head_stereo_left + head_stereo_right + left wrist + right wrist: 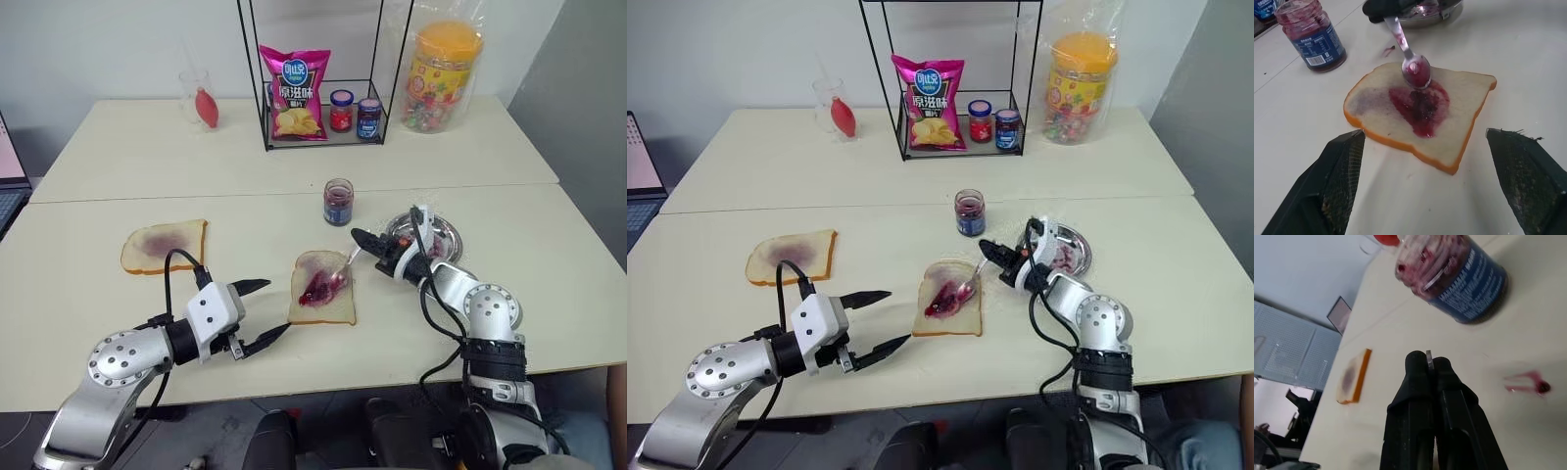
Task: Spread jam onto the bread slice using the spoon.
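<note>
I see the right gripper [361, 238] just right of centre in the left eye view, its black fingers [1422, 382] pressed together on the handle of the spoon [342, 273]. The spoon's long axis runs diagonally, handle up-right at the gripper, bowl pointing down-left. In the left wrist view the bowl [1417, 72] sits over the upper edge of the jam [1420, 106] patch, carrying a bit of jam; I cannot tell whether it touches the bread. The bread slice [322, 288] lies flat at centre frame on the cream table [118, 313], its longer sides running roughly up and down the frame. The left gripper [266, 310] hangs lower left of the slice, its two fingers spread wide apart around nothing, pointing right toward the slice. The open jam jar [338, 202] stands above the slice; the round steel dish [445, 231] is to the right behind the right gripper. A second slice [164, 245] with a faint purple smear lies at left
</note>
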Robot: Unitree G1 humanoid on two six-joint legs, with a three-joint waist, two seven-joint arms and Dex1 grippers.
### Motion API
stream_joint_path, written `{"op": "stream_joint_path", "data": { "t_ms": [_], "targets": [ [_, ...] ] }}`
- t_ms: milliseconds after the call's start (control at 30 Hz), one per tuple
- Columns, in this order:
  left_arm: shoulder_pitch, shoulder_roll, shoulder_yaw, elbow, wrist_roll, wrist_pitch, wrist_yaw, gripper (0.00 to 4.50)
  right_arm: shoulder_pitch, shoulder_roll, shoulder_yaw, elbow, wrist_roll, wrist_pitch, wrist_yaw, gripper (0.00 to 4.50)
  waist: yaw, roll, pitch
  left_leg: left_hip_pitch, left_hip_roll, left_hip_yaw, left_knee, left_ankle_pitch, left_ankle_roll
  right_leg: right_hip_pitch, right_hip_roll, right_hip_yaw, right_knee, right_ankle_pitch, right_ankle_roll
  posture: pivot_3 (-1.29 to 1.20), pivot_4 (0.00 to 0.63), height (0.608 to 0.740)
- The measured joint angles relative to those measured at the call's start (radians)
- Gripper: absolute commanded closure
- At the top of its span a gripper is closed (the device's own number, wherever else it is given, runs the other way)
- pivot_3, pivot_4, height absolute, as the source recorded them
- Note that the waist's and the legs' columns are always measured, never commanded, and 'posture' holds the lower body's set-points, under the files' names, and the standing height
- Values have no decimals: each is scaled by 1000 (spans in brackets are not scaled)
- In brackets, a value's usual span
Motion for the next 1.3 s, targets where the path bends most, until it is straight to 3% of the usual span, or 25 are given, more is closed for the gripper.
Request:
{"op": "stream_joint_path", "data": {
  "t_ms": [300,700,1033,1300],
  "targets": [
    [0,-5,1,4,1,-2,1,372,7,117,73,-13,10,2,-43,4485,0,0,0,0,0,0,0,0,0,0,0,0,0,1,-2,0,150,740],
    [-5,-5,1,9,3,-4,1,372,19,68,98,56,-59,-23,5,4485,-1,0,0,0,0,0,0,0,0,0,0,0,0,1,-2,0,150,740],
    [-30,-8,1,13,3,-3,2,372,-24,41,42,97,-88,-133,27,4485,0,0,0,0,0,0,0,0,0,0,0,0,0,1,-2,0,150,740],
    [-33,-11,1,13,-1,2,2,372,-31,30,18,26,-6,-101,69,4485,0,0,0,0,0,0,0,0,0,0,0,0,0,1,-2,0,150,740]
  ]
}}
